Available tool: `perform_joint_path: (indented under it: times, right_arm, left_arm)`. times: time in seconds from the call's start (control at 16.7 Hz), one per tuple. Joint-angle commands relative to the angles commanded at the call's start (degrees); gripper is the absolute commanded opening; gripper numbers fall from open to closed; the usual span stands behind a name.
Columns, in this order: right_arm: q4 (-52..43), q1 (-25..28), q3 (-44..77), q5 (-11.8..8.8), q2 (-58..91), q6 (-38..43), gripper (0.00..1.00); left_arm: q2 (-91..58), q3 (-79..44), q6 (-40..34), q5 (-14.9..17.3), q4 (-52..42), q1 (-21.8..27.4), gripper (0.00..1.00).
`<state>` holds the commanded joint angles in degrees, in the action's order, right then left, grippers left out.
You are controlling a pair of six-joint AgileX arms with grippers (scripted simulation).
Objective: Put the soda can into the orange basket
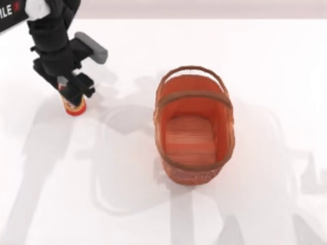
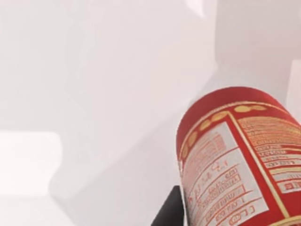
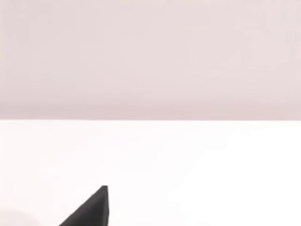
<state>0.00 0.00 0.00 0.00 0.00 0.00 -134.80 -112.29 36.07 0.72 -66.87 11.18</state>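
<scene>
Gripper (image 1: 73,92) (left) over soda can (image 1: 74,105)

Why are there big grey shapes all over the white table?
Top view: those are soft shadows on the table, thrown by the arms and the orange basket. Left wrist view: the soda can fills the corner, very near. Right wrist view: almost all plain white.

This is a rendered test scene, not a lived-in room: a plain, glossy white counter (image 1: 214,41) fills the top view, edged by a flat pale wall. Only a large oval orange woven basket (image 1: 225,120) and a small red cylindrical soda can (image 1: 75,106) stand on it, beneath a black robot arm.
</scene>
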Motion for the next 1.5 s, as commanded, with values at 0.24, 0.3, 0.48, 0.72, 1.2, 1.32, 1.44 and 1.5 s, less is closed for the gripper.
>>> perform_joint_path:
  times: [0.24,0.3,0.48,0.72,1.2,1.32,1.44,1.5]
  right_arm:
    - [0.0,0.0,0.0,0.0,0.0,0.0,1.0]
    - [0.0,0.0,0.0,0.0,0.0,0.0,1.0]
    - [0.0,0.0,0.0,0.0,0.0,0.0,1.0]
    - [0.0,0.0,0.0,0.0,0.0,0.0,1.0]
    - [0.0,0.0,0.0,0.0,0.0,0.0,1.0]
    - [0.0,0.0,0.0,0.0,0.0,0.0,1.0]
    - [0.0,0.0,0.0,0.0,0.0,0.0,1.0]
    - [0.0,0.0,0.0,0.0,0.0,0.0,1.0]
  left_arm:
    - [0.9,2.5,-2.6,6.3,8.0,0.8,0.0]
    - [1.3,3.5,-3.7,8.8,11.4,1.1,0.0]
    - [3.1,7.6,-7.8,18.0,24.6,2.1,0.0]
    - [6.0,15.0,-14.7,32.8,47.2,3.7,0.0]
    - [14.4,31.1,-28.8,61.5,92.0,6.7,0.0]
    - [16.4,33.9,-31.1,66.6,98.7,7.2,0.0]
    - [17.9,35.9,-32.7,70.1,103.1,7.5,0.0]
    - [18.4,36.5,-33.2,71.2,104.4,7.6,0.0]
